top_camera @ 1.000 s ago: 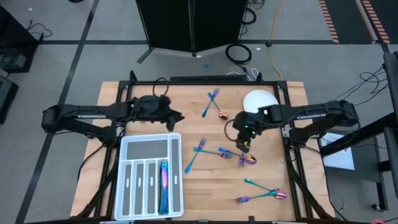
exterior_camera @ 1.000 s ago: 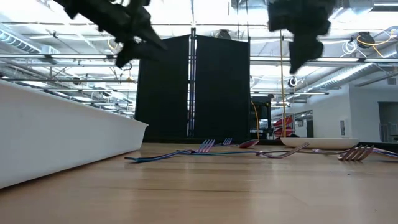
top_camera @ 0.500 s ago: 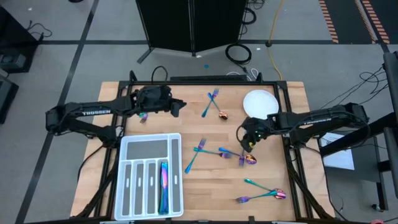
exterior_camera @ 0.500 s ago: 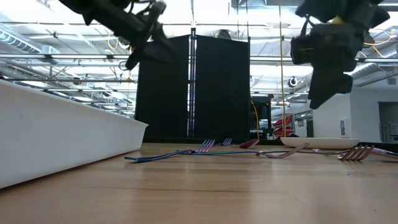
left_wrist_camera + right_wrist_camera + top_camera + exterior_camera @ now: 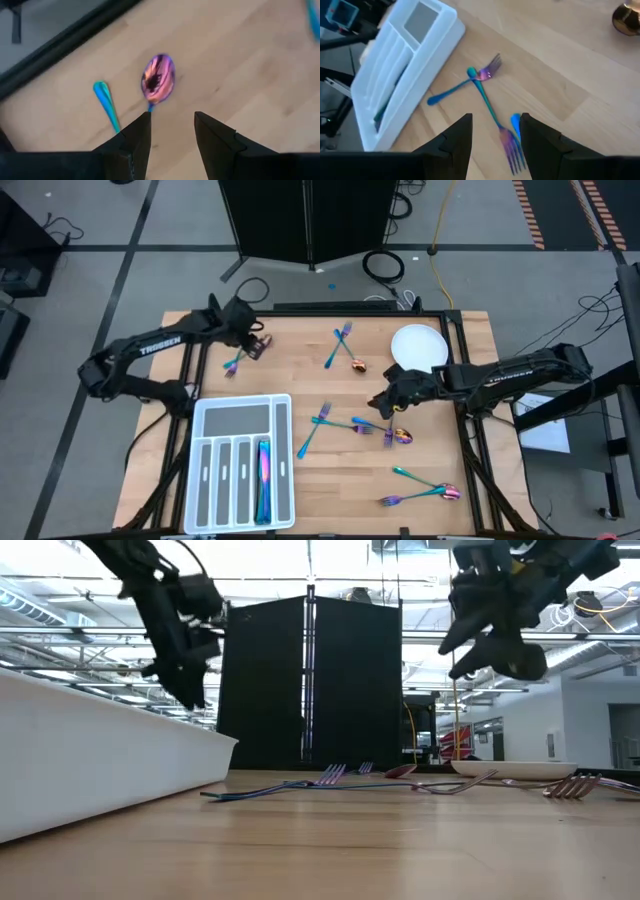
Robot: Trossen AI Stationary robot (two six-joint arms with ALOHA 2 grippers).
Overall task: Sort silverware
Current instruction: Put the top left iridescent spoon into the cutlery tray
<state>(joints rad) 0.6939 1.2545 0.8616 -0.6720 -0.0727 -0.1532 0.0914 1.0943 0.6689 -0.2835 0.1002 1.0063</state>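
You've got the white tray (image 5: 240,465) at the table's front left; one long slot toward its right side holds a few rainbow pieces (image 5: 264,473), other slots look bare; its wide back section is bare too. White plate (image 5: 418,346) sits back right w/ nothing on it. Rest of the silverware is loose on the wood: a fork (image 5: 340,343) and coppery spoon (image 5: 358,365) near the back centre; crossed forks (image 5: 487,95) mid-table, just right of the tray; a cluster (image 5: 425,488) front right; a spoon (image 5: 158,79) and a teal handle (image 5: 107,103) back left.

Your left gripper (image 5: 255,345) hangs over the back-left corner, pointing down at that spoon; fingers (image 5: 134,140) apart, nothing between them. Your right gripper (image 5: 384,401) reaches in toward centre, above the crossed forks; fingers (image 5: 457,137) apart, holding nothing.
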